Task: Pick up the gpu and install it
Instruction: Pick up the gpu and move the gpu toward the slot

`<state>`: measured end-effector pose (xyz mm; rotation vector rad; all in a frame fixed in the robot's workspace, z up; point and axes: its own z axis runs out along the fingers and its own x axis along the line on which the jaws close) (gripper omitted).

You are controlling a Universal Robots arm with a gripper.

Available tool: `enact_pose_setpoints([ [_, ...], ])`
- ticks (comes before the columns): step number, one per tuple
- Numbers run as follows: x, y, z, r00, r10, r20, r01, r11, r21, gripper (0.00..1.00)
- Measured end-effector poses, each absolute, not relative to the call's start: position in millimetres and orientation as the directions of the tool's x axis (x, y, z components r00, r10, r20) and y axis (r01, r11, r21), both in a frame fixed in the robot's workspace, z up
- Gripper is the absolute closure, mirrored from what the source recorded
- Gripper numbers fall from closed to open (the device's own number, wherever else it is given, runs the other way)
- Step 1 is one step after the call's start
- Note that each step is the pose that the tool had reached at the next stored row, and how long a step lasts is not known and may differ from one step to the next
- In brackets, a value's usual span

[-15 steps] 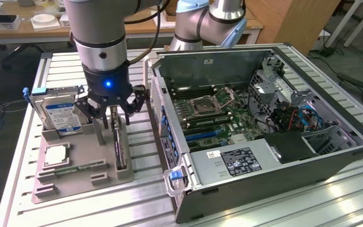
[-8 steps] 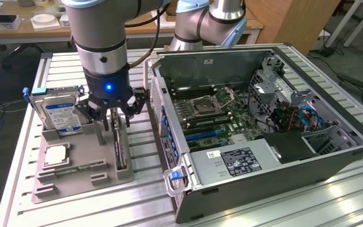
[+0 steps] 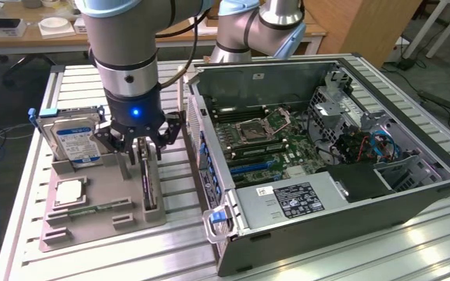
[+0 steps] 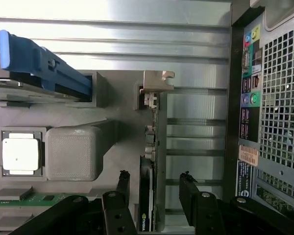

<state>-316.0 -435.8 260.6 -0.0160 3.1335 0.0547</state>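
arm tube point(image 3: 123, 35): smooth silver-grey metal cylinder with a dull sheen, and one small dark round spot low on its face.
joint caps point(image 3: 143, 4): pale blue plastic.
rear segment point(image 3: 252, 26): the same silver-grey housing, with pale blue trim at its edges.
cable point(image 3: 196, 26): thin and black, running beside the tube.
wrist collar point(image 3: 133, 108): black cylinder with a small lit blue light on its front.
gripper point(image 3: 145, 153): matte black, built of jointed link bars.
fingers point(image 4: 188, 196): flat black bars with round pivot pins and small screw heads at the knuckles; the tips are slightly notched.
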Motion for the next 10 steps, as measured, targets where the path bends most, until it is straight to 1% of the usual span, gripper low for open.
enact_pose_setpoints([
  [10,-316.3,-445.5,256.8,-1.000,-0.010,-0.008,-0.010,0.999,0.036,0.47],
])
